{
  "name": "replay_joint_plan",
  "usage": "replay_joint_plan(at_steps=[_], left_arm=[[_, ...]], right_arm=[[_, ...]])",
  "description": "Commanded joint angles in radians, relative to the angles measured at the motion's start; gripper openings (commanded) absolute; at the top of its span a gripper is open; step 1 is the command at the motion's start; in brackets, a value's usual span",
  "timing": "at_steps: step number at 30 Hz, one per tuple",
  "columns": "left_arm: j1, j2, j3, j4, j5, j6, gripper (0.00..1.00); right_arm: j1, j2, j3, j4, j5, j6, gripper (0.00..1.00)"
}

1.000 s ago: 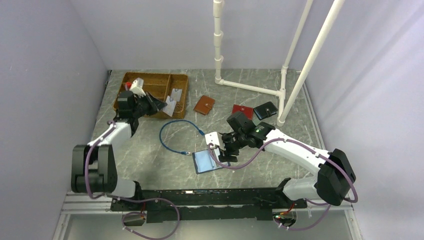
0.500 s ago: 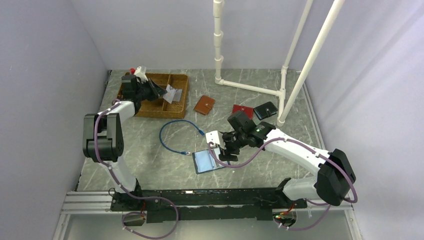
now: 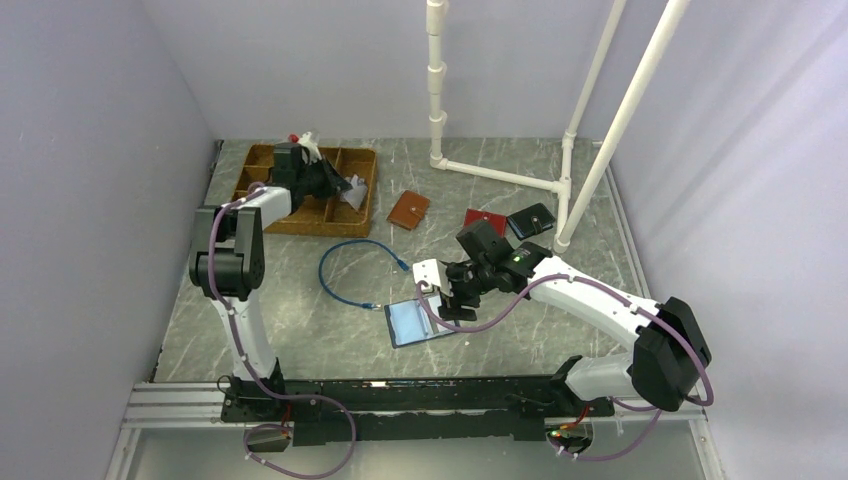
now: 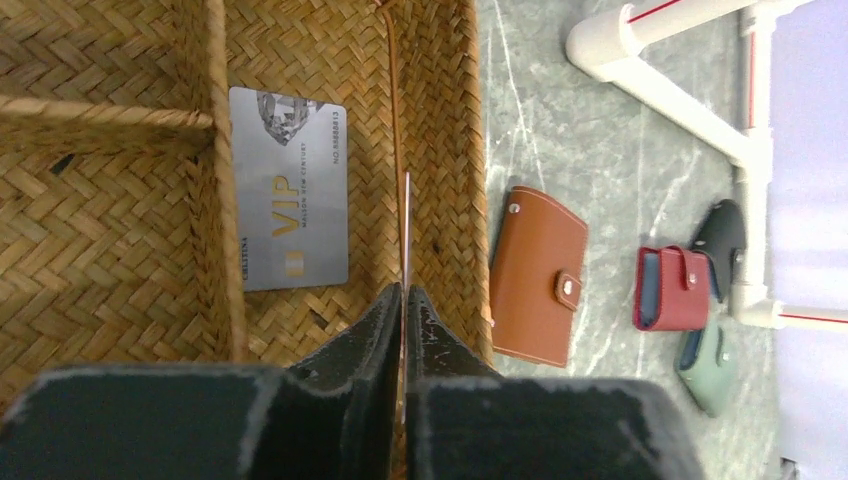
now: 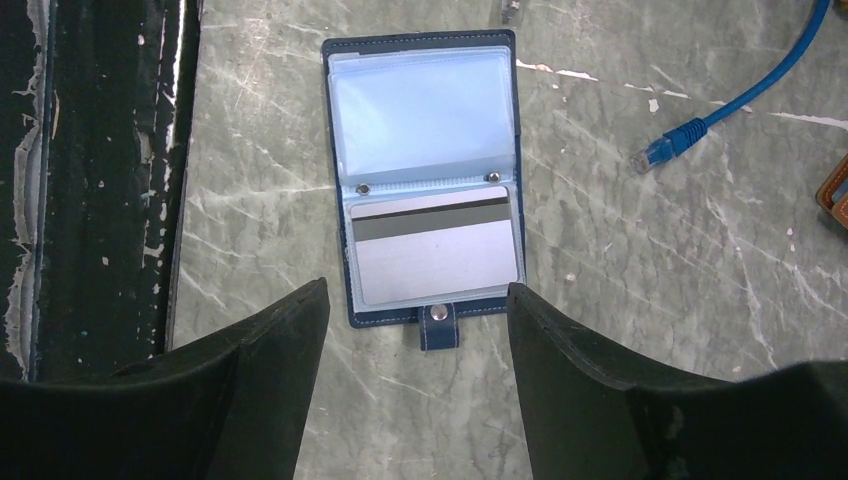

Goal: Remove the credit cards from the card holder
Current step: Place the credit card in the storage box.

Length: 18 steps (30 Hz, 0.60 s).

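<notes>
Woven wicker tray (image 3: pixel 290 222) sits at the far left of the grey marbled tabletop (image 5: pixel 620 250), split into compartments.

- Left tool (image 4: pixel 405 300): fingers pinched narrow on an edge-on card (image 4: pixel 406 230), which shows only as a thin line. It is held over the tray's right-hand compartment, close to the right wall. In the top view the tool is above that same corner of the tray.
- VIP card (image 4: pixel 290 190): silver-grey with gold lettering. It lies flat on the floor of that compartment, against the divider.
- Right tool (image 5: pixel 415 290): jaws wide apart, nothing gripped. It is poised over the card holder (image 5: pixel 425 180). I cannot tell whether there is contact.
- Card holder: navy, opened flat on the tabletop near the front centre, snap tab pointing toward the right tool. The upper clear sleeve looks pale blue. The lower sleeve holds a silver card (image 5: pixel 435 250) with a dark stripe along its top.
- Blue cable (image 3: pixel 345 270): looped between tray and card holder, with one plug end near the holder.
- Tan wallet (image 4: pixel 535 275): closed, just right of the tray.
- Red wallet (image 4: pixel 670 288) and dark wallet (image 3: pixel 530 220): further right, by the white pipe frame (image 3: pixel 500 175).
</notes>
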Motion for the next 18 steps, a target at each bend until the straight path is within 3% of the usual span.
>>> replay_joint_plan(at_steps=[1, 4, 12, 15, 18], left_arm=[[-0.021, 0.041, 0.101, -0.104, -0.069, 0.043, 0.16], [-0.027, 0.036, 0.137, -0.189, -0.135, 0.072, 0.2], [-0.026, -0.221, 0.093, -0.232, -0.269, 0.171, 0.4], [-0.022, -0.342, 0.022, -0.217, -0.296, 0.168, 0.54], [-0.005, -0.468, -0.112, -0.177, -0.322, 0.078, 0.78]], right_arm=[[-0.007, -0.007, 0.039, 0.011, -0.02, 0.004, 0.68], [-0.01, -0.01, 0.039, 0.011, -0.02, 0.005, 0.68], [-0.018, -0.007, 0.04, 0.01, -0.022, 0.009, 0.68], [-0.024, -0.006, 0.042, 0.008, -0.025, 0.01, 0.68], [-0.034, -0.007, 0.044, 0.003, -0.036, 0.012, 0.68]])
